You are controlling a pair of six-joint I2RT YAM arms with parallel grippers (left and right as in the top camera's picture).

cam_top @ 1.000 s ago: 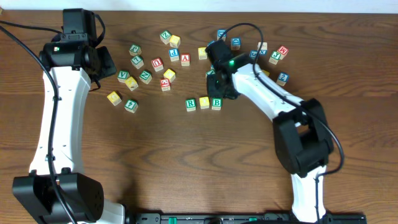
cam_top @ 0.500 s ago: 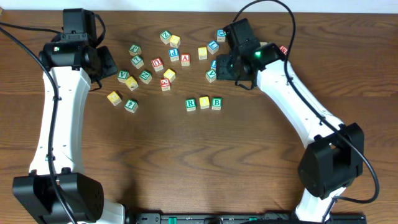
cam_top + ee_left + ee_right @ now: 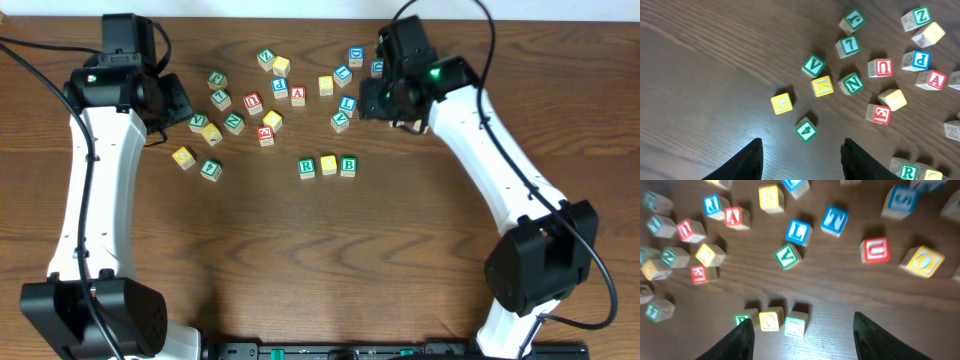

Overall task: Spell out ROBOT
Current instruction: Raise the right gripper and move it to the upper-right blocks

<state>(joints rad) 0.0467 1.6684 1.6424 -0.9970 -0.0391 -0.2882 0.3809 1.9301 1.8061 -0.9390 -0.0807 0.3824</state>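
Three cubes stand in a row mid-table: green R [image 3: 307,167], yellow-topped cube [image 3: 328,165], green B [image 3: 348,165]. The right wrist view shows the same R [image 3: 742,320], yellow cube [image 3: 771,320] and B [image 3: 796,325] low in the frame. Further back lie the blue T [image 3: 835,220] and a second yellow cube with a round letter [image 3: 922,261]. My right gripper [image 3: 378,100] hovers above the back-right cluster, open [image 3: 802,322] and empty. At the left my left gripper [image 3: 175,100] hangs open [image 3: 801,147] over bare wood, holding nothing.
Loose cubes are scattered across the back: red A [image 3: 297,95], green V [image 3: 340,121], blue L [image 3: 347,103], yellow G [image 3: 782,103], yellow K [image 3: 822,86], red U [image 3: 876,249]. The row's R [image 3: 908,171] also shows in the left wrist view.
My right arm has swung away from the row toward the back right, and its jaws have widened. The left arm has shifted slightly to the right, and the three-cube row has stayed put.
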